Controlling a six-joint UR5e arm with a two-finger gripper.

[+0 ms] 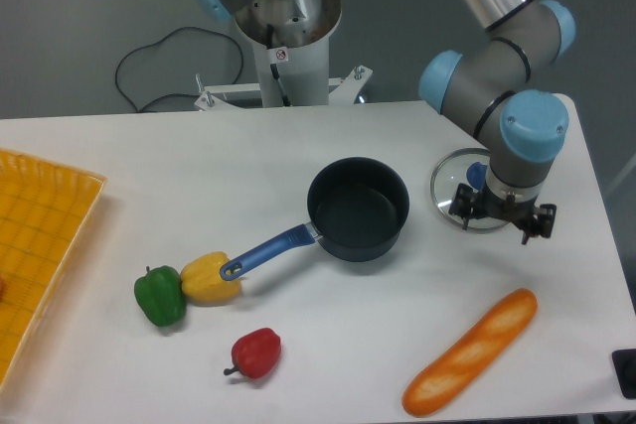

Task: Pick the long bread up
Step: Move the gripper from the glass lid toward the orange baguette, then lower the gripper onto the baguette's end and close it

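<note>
The long bread (472,353), a glossy orange toy baguette with paler slash marks, lies diagonally on the white table near the front right edge. My gripper (502,217) hangs at the right, up the table from the bread's upper end and well apart from it. Its dark fingers (463,208) are spread apart and hold nothing. The gripper hovers over the near edge of a round glass lid (455,178).
A dark saucepan (359,211) with a blue handle (268,250) stands mid-table. A yellow pepper (209,278), a green pepper (161,296) and a red pepper (256,353) lie at the front left. A yellow tray (40,245) is at the left edge.
</note>
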